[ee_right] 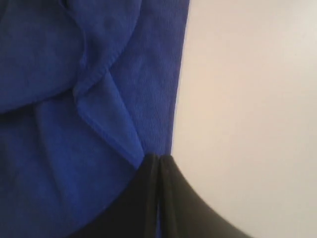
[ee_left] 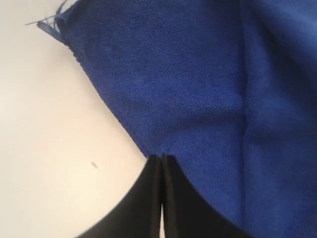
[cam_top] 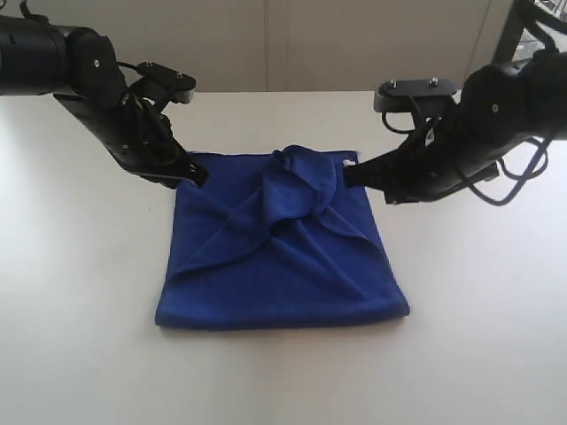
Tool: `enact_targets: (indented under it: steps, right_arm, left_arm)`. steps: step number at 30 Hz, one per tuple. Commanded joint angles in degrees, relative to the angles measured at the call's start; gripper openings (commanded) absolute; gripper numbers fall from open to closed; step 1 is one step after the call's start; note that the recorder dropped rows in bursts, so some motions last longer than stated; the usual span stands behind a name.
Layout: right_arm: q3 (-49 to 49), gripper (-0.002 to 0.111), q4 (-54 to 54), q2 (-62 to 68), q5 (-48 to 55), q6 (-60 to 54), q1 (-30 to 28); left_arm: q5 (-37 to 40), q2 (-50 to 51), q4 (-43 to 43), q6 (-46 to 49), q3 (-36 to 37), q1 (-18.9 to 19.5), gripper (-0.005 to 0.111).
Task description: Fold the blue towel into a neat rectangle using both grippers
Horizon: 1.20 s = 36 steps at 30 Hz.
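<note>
The blue towel [cam_top: 283, 274] lies doubled over on the white table, with a flat front edge and a crumpled hump [cam_top: 306, 177] at the middle of its far edge. Creases run from both side edges towards that hump. My left gripper [cam_top: 197, 174] is shut above the towel's left edge. In the left wrist view its black tips [ee_left: 162, 156] meet over the hem of the towel [ee_left: 198, 74]. My right gripper [cam_top: 353, 174] is shut above the right edge. Its tips [ee_right: 158, 156] meet with nothing between them, and the towel [ee_right: 49, 124] lies below.
The white table [cam_top: 80, 310] spreads out on every side of the towel. A pale wall stands behind its far edge. A frayed towel corner [ee_left: 52, 22] shows in the left wrist view. Black cables [cam_top: 518, 173] hang off the right arm.
</note>
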Motion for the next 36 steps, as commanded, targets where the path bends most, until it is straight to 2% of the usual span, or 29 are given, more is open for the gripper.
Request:
enact_targets:
  steps: [1, 5, 7, 10, 24, 29, 36]
  right_arm:
    - [-5.4, 0.000, 3.8, 2.5, 2.7, -4.9, -2.6]
    - [-7.0, 0.000, 16.5, 5.9, 6.7, -21.7, -2.6]
    - [-7.0, 0.000, 19.8, 7.2, 5.5, -26.2, -2.6]
    - [-7.0, 0.000, 20.1, 9.1, 2.4, -26.6, -2.6]
    - [-7.2, 0.000, 20.9, 16.1, -5.1, -30.1, -2.6]
    - [-7.2, 0.000, 20.9, 18.8, -6.0, -30.2, -2.6]
    - [-7.2, 0.000, 20.8, 19.2, -6.9, -30.2, -2.6]
  left_arm:
    - [1.6, -0.8, -1.2, -0.4, 0.2, -2.1, 0.000]
    - [5.7, -0.8, -1.2, -0.4, 0.2, -4.6, 0.000]
    - [10.0, -0.8, -1.0, -0.4, 0.2, -5.0, 0.000]
    - [15.8, -0.8, -1.0, -0.4, 0.8, -5.0, 0.000]
    - [3.2, 0.7, 0.3, -0.1, 8.4, -4.9, 0.000]
    - [4.8, 1.0, 0.5, -0.1, 8.8, -4.9, 0.000]
    - [11.4, 2.6, 5.4, 0.0, 8.8, -4.9, 0.000]
